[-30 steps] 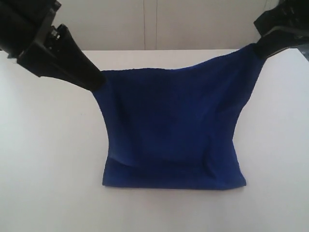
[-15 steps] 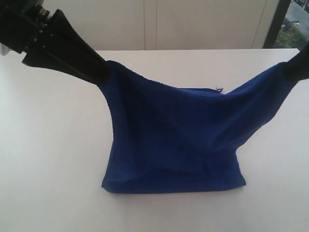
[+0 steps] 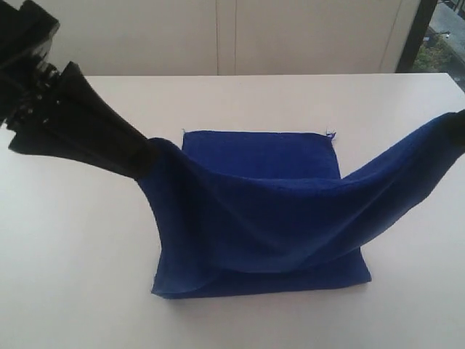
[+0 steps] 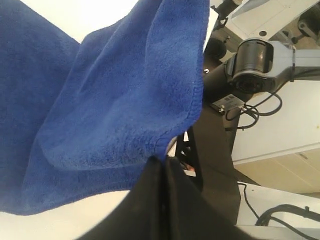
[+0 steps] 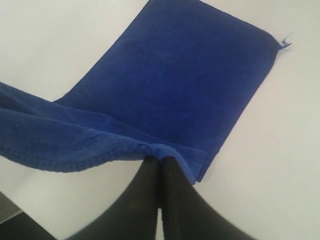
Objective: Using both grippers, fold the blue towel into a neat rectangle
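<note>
Fold in hand: the blue towel (image 3: 269,211) lies partly flat on the middle of the table (image 3: 73,276), while its upper layer is raised off the table and slung between your two grippers. The left gripper (image 3: 147,156), above the table's left side, is pinched closed on one corner of that layer. The right gripper (image 3: 459,127), above the table's right side and almost out of the exterior view, is clamped on the opposite corner. Judged from this, you are midway through a half-fold, with the crease at the table's near side and the held edge sagging in a deep curve over the flat layer. The next move probably calls for taking the slack out evenly, carrying both corners on toward the table's near side, lowering them together and only then releasing. Uneven height between the arms would likely skew the rectangle. The exterior view alone shows the whole sling and both arms at once. The right wrist view alone shows the narrow closed jaws biting the stitched hem, with the flat layer and its loose thread (image 5: 285,44) spread on the table below. The left wrist view alone shows the other corner's grip close up and a grey-white housing (image 4: 260,55) with cables beyond the table.
</note>
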### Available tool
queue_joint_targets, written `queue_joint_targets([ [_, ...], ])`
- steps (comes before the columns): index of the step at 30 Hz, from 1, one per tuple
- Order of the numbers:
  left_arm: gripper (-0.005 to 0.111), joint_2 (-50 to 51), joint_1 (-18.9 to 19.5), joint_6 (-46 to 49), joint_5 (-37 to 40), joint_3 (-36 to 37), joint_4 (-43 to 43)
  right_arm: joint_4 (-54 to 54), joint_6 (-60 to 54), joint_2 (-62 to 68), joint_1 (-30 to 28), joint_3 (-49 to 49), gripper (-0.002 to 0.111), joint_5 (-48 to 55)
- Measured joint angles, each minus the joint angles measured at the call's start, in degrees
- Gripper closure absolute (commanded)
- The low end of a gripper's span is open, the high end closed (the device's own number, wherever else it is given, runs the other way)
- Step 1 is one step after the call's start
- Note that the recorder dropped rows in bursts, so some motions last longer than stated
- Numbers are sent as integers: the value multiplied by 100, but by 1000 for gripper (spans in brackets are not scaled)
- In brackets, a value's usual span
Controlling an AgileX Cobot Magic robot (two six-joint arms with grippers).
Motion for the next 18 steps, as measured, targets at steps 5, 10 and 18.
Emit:
queue_joint_targets([
  [5,107,-90,0,0,0,247,-67,155,9,-20,0,239,108,0],
  [10,107,-90,0,0,-9,356,-52,153,-150,-20,0,327,108,0],
  [18,107,-90,0,-182,-64,356,486,143,-185,-33,0,338,108,0],
])
